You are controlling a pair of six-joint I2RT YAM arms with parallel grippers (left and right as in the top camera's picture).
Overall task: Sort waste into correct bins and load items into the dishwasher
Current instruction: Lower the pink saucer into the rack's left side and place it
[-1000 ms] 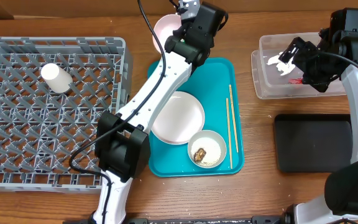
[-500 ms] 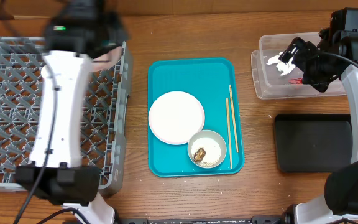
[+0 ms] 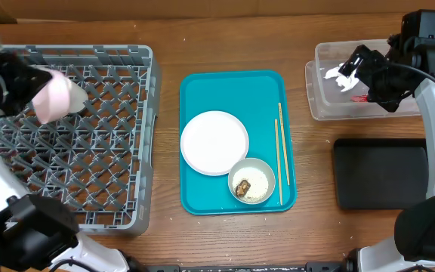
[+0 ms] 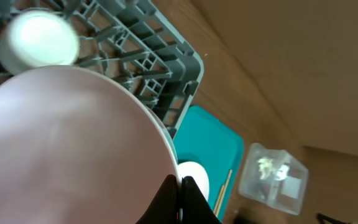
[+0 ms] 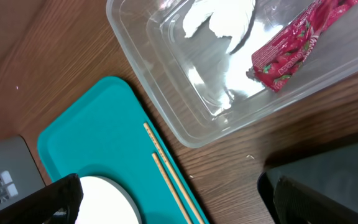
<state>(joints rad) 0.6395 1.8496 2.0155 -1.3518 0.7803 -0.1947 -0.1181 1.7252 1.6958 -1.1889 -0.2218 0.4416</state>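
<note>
The left end effector (image 4: 180, 198) is clamped on the pale pink bowl (image 3: 50, 97) by its rim, above the dish rack (image 3: 97, 166), with the white cup (image 4: 38, 40) just beyond it. Released here, the tilted bowl would likely knock the cup over. The right end effector (image 5: 176, 199) gapes empty, the clear tub (image 5: 166, 112) just ahead.

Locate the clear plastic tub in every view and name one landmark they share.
Overhead: clear plastic tub at upper right, right of the teal tray.
Left wrist: small, lower right, just right of the tray.
Right wrist: fills the top, holding white tissue and a red wrapper.
Shared landmark: the teal tray, beside the tub in all three.
</note>
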